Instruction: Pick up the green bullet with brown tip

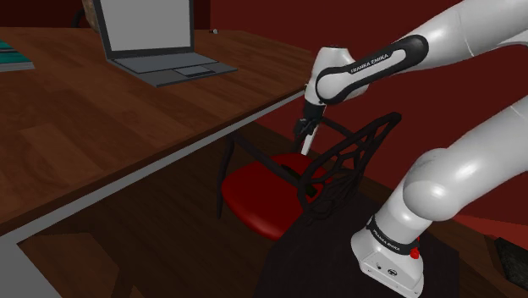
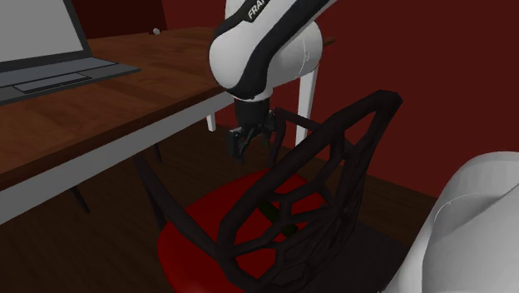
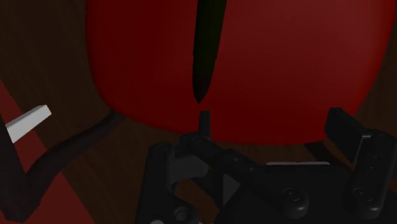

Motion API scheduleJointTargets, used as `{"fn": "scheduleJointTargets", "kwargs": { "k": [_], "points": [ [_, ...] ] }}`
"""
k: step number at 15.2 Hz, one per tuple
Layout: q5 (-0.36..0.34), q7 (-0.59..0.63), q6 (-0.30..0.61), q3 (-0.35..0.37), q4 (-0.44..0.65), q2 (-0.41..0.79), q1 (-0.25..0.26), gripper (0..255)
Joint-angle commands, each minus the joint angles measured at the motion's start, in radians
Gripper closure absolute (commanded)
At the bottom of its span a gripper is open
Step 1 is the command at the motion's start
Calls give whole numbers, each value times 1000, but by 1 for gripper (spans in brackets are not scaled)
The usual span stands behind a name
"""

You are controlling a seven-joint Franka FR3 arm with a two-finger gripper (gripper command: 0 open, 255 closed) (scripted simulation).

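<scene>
A slim dark green bullet [image 3: 207, 44] lies on the red chair seat [image 3: 286, 57], its brownish pointed tip toward my gripper. In the second exterior view a bit of the green bullet [image 2: 279, 214] shows through the chair's black lattice back. My black gripper [image 3: 273, 121] hangs above the seat, open, with nothing between its fingers; one finger [image 3: 203, 122] sits just short of the bullet's tip. The gripper [image 1: 303, 131] hovers beside the table's edge, over the chair, and points down at the seat in the second exterior view [image 2: 245, 141].
A wooden table [image 1: 127, 118] with a grey rim carries an open laptop [image 1: 156, 51]. The chair's black lattice back [image 1: 351, 161] and its arm bars stand close around the gripper. White table legs [image 2: 309, 83] rise behind. Dark red walls enclose the space.
</scene>
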Motion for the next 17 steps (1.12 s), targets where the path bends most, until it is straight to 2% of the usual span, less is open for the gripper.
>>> {"fn": "scheduleJointTargets", "kwargs": {
  "k": [1,6,10,15,17],
  "points": [
    [0,-7,63,-17,-8,64,-10,0],
    [32,-24,220,-48,0,257,-20,0],
    [92,-61,334,-59,28,424,-31,0],
    [192,-124,452,-30,91,637,-79,0],
    [202,-130,470,-21,99,665,-89,0]
  ]
}}
